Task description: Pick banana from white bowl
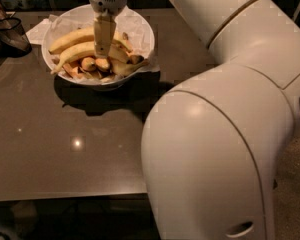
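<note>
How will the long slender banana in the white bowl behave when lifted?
The banana looks whole and firm, so it probably lifts stiff, not floppy. Its smooth curved skin may slip or swivel if gripped off-centre; the gripper sits near its middle. It lies against smaller fruit in the white bowl, so those may shift.

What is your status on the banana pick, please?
Hand down inside white bowl, over the banana at its middle. Banana lying in bowl, not lifted. Thicker banana right alongside, small bananas crowding beneath.

Dark glossy table (65, 174) w/ one light glint (77, 143); dim room behind.
</note>
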### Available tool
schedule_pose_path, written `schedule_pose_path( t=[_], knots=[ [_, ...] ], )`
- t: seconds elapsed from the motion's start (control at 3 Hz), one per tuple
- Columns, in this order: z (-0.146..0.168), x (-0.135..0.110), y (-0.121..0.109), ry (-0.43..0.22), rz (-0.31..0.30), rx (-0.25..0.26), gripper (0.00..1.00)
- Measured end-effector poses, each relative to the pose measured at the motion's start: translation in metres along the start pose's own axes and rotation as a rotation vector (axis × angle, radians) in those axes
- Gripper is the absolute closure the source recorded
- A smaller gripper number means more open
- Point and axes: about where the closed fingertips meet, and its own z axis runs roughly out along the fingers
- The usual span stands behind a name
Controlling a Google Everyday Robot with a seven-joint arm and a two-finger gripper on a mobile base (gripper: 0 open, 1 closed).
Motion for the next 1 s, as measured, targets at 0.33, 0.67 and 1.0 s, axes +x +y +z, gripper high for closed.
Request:
schedule_pose_path(
  t=[0.33,0.67,1.0],
  knots=[
    [0.004,0.003,-0.006,0.019,0.018,0.003,0.38],
    [0.012,0.006,-0.010,0.039,0.030,-0.003,0.37],
    [0.018,0.007,-0.012,0.058,0.033,-0.008,0.38]
  ],
)
